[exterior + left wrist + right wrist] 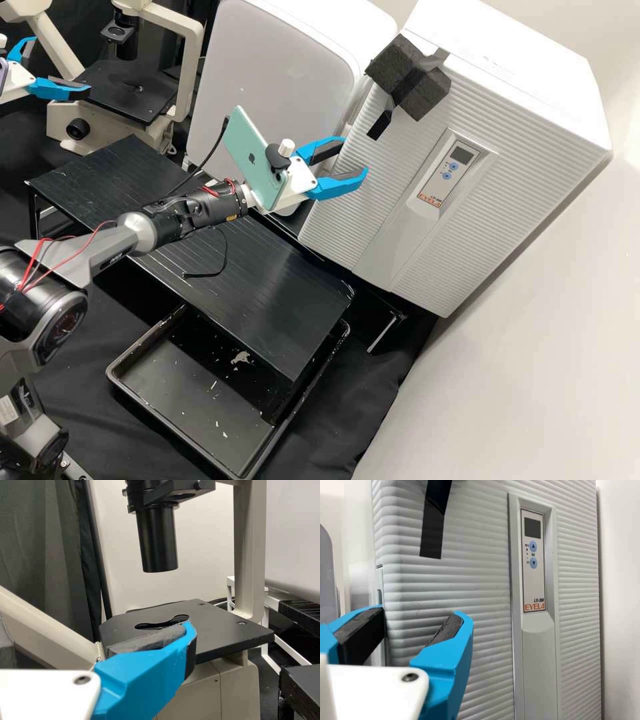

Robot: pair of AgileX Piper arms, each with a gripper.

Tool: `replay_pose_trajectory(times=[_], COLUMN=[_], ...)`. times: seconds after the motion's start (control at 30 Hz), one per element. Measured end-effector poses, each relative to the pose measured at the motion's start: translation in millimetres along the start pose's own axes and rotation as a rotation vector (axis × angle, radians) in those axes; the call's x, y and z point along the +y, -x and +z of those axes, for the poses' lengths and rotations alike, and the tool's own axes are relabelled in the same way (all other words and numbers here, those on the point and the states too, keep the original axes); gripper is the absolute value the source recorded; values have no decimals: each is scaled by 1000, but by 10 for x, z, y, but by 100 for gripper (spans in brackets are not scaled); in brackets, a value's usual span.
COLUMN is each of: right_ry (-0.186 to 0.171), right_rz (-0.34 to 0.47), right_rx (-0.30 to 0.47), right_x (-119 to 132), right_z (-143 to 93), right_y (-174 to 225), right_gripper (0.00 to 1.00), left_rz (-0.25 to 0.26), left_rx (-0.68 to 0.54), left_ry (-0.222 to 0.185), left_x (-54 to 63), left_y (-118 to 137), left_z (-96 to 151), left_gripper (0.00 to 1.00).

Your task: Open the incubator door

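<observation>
The white incubator [533, 100] stands at the back right, its ribbed door [360, 200] shut. My right gripper [355, 155] is open at the door's left edge. In the right wrist view, the right gripper [422, 614] has one finger beside the side edge of the door [485, 655] and the other before the ribbed front; contact cannot be told. A control panel [533, 560] runs down the door. My left gripper [61, 63] stands open at the far left by the microscope; in the left wrist view one blue finger [140, 680] shows before the microscope stage [225, 635].
Black foam blocks [413, 80] are taped at the incubator's top front edge. Left of it stands another white appliance [273, 73]. A black slatted platform [267, 280] lies below the right arm, over a black tray [200, 400]. The microscope [190, 73] is at the back left.
</observation>
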Motion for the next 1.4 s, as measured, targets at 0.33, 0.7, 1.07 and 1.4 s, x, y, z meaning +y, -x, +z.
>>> replay_pose_trajectory(times=[0.33,0.7,1.07,1.4], right_ry=[25,51,-94,-146], right_rz=[-4,-29,75,190], right_rx=[13,22,-31,46], right_x=[69,392,1041,1290], right_z=[15,175,372,363], right_y=[70,294,881,1182], right_gripper=[0,0,100,100], left_rz=[0,0,0,0], left_rx=[0,0,0,0], left_ry=[0,0,0,0], left_x=[0,0,0,0], left_y=[0,0,0,0], left_z=[0,0,0,0], left_gripper=[100,100,100,100])
